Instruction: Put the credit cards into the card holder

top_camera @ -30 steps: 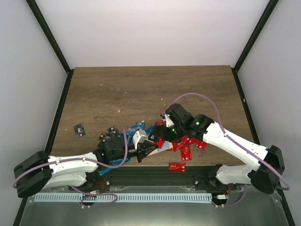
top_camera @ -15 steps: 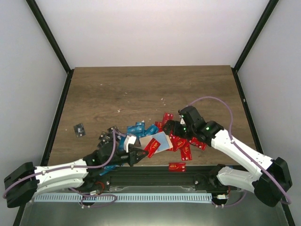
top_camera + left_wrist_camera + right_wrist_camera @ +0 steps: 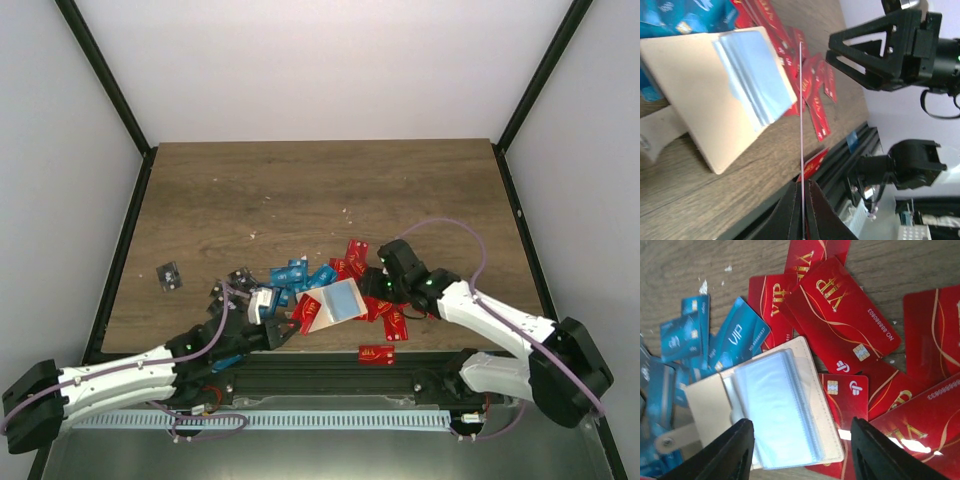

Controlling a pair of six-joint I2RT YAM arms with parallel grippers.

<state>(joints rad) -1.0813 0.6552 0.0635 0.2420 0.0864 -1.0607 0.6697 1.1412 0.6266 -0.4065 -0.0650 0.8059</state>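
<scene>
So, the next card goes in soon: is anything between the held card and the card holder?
Nothing visible lies between them. The red card in the left gripper stands edge-on beside the card holder and its clear sleeves; the right gripper hangs open nearby.

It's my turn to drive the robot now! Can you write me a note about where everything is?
Left gripper: jaws shut on a red card, held on edge beside the card holder.
Right gripper: jaws open, hovering above the holder.
The holder lies open among loose red cards and blue cards; black cards sit farther left.
Done: no card visible in its sleeves.
Left: slot in the held card, then the rest.
</scene>
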